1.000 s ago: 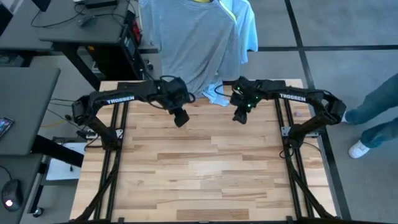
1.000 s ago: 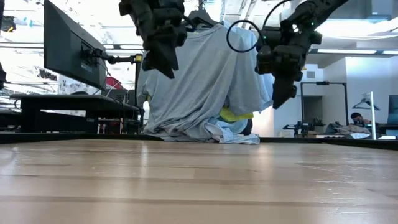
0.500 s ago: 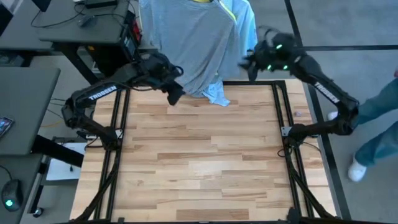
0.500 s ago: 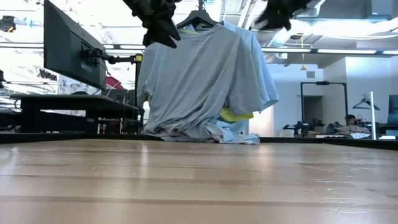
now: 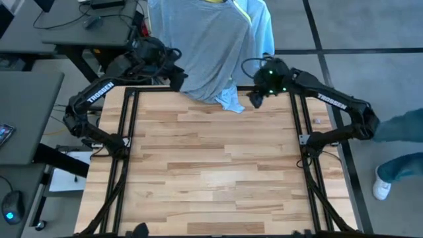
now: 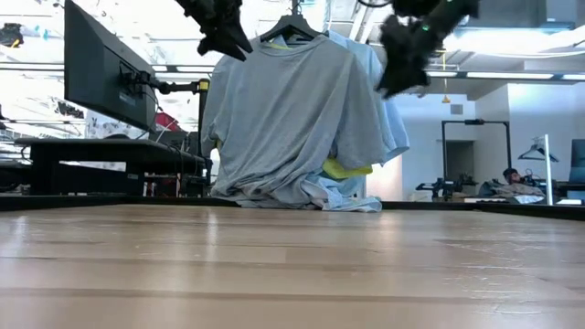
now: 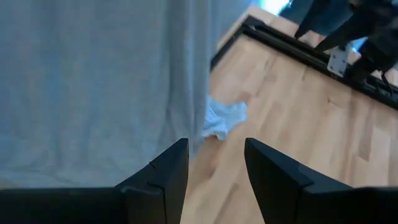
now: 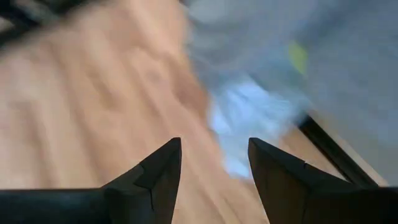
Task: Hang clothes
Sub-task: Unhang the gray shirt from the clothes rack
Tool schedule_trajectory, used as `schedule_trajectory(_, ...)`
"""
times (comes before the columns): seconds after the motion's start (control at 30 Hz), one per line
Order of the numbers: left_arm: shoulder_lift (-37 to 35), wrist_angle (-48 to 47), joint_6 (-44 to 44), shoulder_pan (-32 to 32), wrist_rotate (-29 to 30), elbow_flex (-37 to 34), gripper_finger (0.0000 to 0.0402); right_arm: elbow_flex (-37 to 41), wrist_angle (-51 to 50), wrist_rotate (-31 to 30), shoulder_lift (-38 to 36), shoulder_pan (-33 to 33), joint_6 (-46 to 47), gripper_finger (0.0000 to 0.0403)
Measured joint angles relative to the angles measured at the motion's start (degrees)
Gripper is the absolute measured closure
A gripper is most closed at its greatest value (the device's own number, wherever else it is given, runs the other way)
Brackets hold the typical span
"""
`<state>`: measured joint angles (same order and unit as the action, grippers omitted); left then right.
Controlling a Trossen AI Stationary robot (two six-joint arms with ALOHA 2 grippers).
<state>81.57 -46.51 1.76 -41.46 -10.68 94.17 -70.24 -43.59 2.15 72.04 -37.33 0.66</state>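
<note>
A grey T-shirt [image 5: 211,46] hangs from a black hanger [image 6: 291,22] beyond the table's far edge, and its hem is bunched on that edge [image 6: 265,192]. Behind it hang a light-blue shirt [image 6: 391,110] and a neon-yellow T-shirt [image 6: 345,169]. A light-blue tail [image 5: 231,100] lies on the wood. My left gripper [image 5: 177,78] is raised beside the grey shirt's left side, open and empty [image 7: 216,168]. My right gripper [image 5: 254,99] hovers over the far edge right of the clothes, open and empty [image 8: 214,165].
Black frame rails [image 5: 125,132] [image 5: 301,132] run along the table's left and right sides. A desk with a monitor [image 6: 101,78] stands at the far left. A person's legs [image 5: 403,132] show off the right edge. Bare wood [image 5: 211,172] fills the middle and near part.
My left gripper has risen and swung from in front of the grey T-shirt toward the table's far left corner. My right gripper has risen, swung out past the far right edge, then come back down to the far edge beside the clothes. The clothes have kept still.
</note>
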Motion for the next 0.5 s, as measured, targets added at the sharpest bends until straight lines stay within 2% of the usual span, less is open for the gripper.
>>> schedule_trajectory(0.1,-0.8,0.0,0.8,-0.5,0.0,1.8,0.0262,-2.0,-3.2,-4.9,-4.9,-3.4,-2.3,0.0241)
schedule_trajectory(0.27,-2.1,1.3,0.4,-0.7,0.3,3.0,0.0262,-9.9,6.6,-5.0,-8.6,-7.3,-3.0,0.0246)
schedule_trajectory(0.4,-2.2,1.6,-1.2,-0.7,0.5,3.0,0.0262,-13.2,10.0,-2.3,-6.0,-3.1,-5.9,0.0246)
schedule_trajectory(0.5,-2.2,1.1,-1.5,-0.7,0.5,3.0,0.0262,-11.8,6.5,-2.1,-2.8,1.3,-7.7,0.0246)
